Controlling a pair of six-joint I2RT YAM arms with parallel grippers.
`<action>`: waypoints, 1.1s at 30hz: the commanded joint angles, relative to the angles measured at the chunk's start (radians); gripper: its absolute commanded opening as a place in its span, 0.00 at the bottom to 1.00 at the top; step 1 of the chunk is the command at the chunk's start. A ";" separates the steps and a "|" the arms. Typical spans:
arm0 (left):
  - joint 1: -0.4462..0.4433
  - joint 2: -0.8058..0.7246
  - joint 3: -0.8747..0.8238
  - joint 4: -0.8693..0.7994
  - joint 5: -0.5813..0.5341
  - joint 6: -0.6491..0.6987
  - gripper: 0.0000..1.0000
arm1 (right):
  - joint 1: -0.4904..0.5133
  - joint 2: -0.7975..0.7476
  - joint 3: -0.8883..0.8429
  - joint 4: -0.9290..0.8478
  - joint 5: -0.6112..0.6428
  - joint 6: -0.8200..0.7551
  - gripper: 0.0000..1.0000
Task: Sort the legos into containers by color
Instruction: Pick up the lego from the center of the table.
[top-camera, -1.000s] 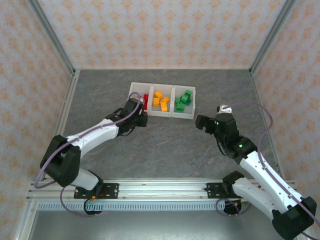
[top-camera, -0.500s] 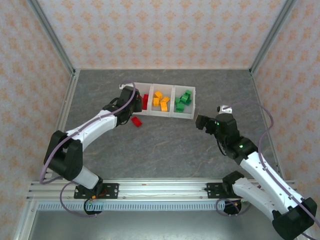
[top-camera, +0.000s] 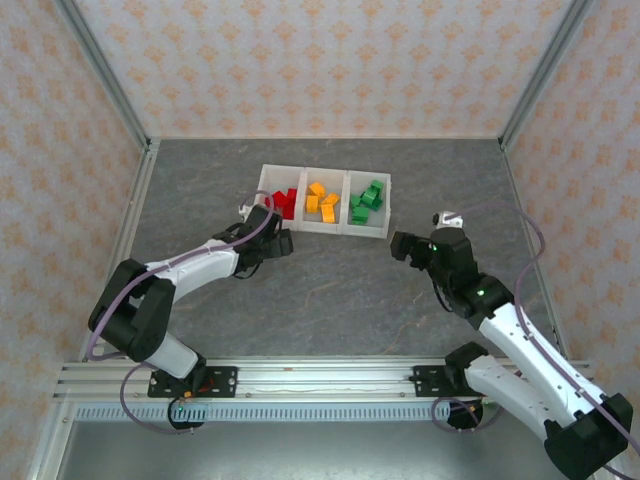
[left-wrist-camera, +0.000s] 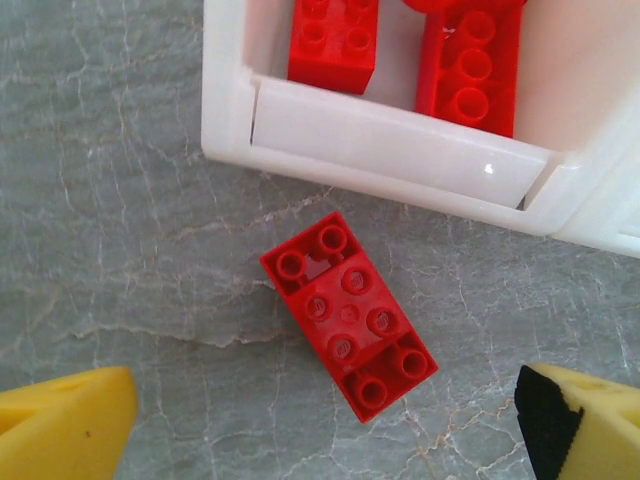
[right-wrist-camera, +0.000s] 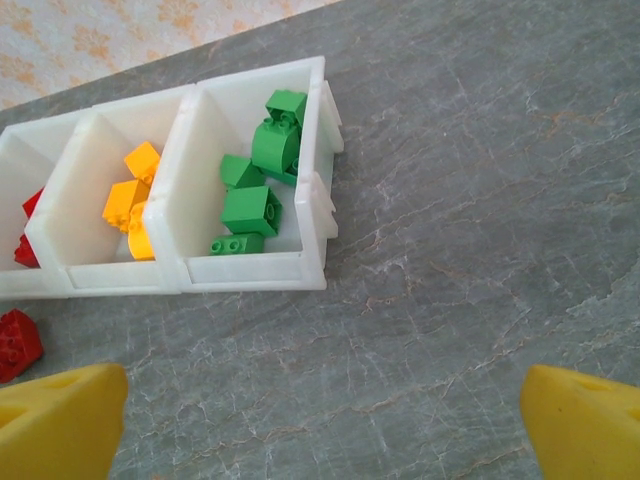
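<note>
One red lego (left-wrist-camera: 348, 315) lies flat on the grey table, just in front of the containers' (left-wrist-camera: 390, 150) near wall. My left gripper (left-wrist-camera: 325, 425) hovers over it, open, its yellow fingertips (left-wrist-camera: 65, 420) wide on either side and not touching it. In the top view the left gripper (top-camera: 280, 243) covers that brick. The tray (top-camera: 325, 229) holds red legos (top-camera: 287, 200) in the left bin, orange-yellow legos (top-camera: 322, 200) in the middle and green legos (top-camera: 367, 200) on the right. My right gripper (top-camera: 400, 245) is open and holds nothing, right of the tray.
The right wrist view looks over the tray (right-wrist-camera: 240, 272) with green legos (right-wrist-camera: 255, 200) nearest, and bare grey table under the right gripper (right-wrist-camera: 325, 420). Patterned walls and metal posts (top-camera: 110, 90) enclose the table.
The left gripper opened. A red lego came into view on the table in front of the tray. The left arm swung toward the tray, then back over the brick. The right arm stayed still.
</note>
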 joint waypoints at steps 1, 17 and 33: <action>-0.018 0.045 -0.007 0.043 -0.077 -0.150 0.99 | -0.002 0.007 -0.010 0.034 -0.014 0.022 1.00; -0.034 0.251 0.094 0.107 -0.183 -0.290 0.87 | -0.002 -0.020 -0.036 0.026 -0.018 0.010 1.00; -0.030 0.310 0.080 0.103 -0.186 -0.259 0.41 | -0.002 0.009 -0.026 0.041 -0.022 0.002 1.00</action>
